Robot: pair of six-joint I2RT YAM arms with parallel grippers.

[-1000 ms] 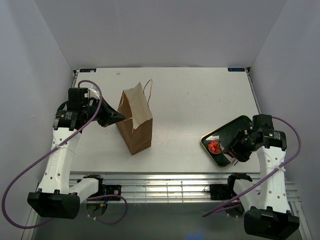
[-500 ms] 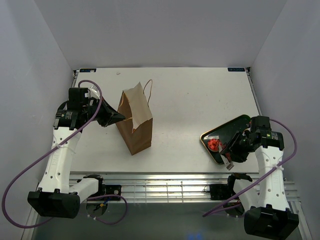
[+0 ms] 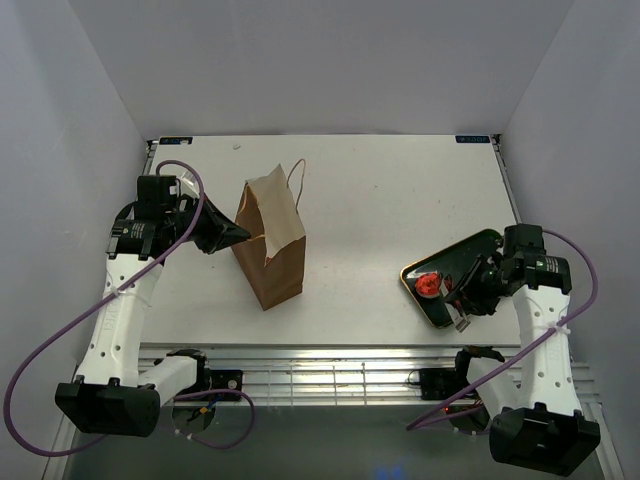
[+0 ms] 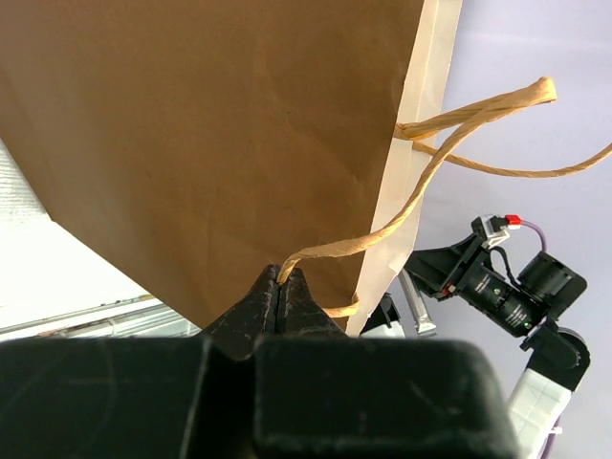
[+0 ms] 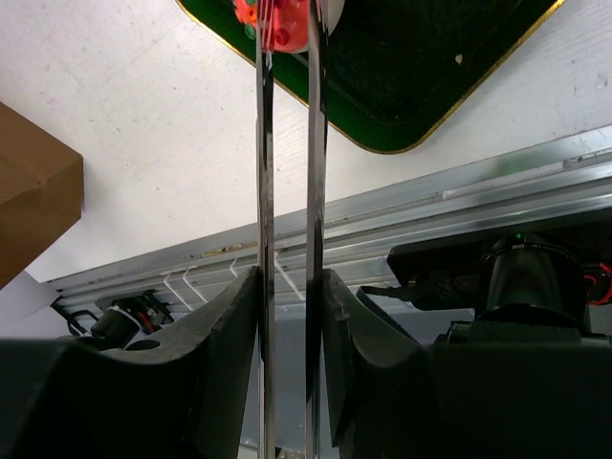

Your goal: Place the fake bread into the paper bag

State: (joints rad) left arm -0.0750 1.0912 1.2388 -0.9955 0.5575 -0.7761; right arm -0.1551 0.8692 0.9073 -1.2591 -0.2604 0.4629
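The brown paper bag (image 3: 270, 250) stands upright at the left of the table and fills the left wrist view (image 4: 210, 143). My left gripper (image 3: 240, 234) is shut on its cord handle (image 4: 335, 249), its tips (image 4: 280, 277) pinching the cord beside the bag's open edge. My right gripper (image 3: 472, 296) is shut on metal tongs (image 5: 287, 191). The tongs' tips hold the red-frosted ring donut (image 3: 429, 284), which also shows in the right wrist view (image 5: 282, 17), over the dark green tray (image 3: 482, 246). The twisted roll and the buns are not in view.
The tray (image 5: 430, 76) lies at the right, near the table's front edge. A metal rail (image 3: 340, 365) runs along the near edge. White walls enclose the table on three sides.
My right wrist has turned and the tongs' rear end now sticks out toward the near edge. The red donut has shifted slightly farther away. The left arm and the bag have not moved.
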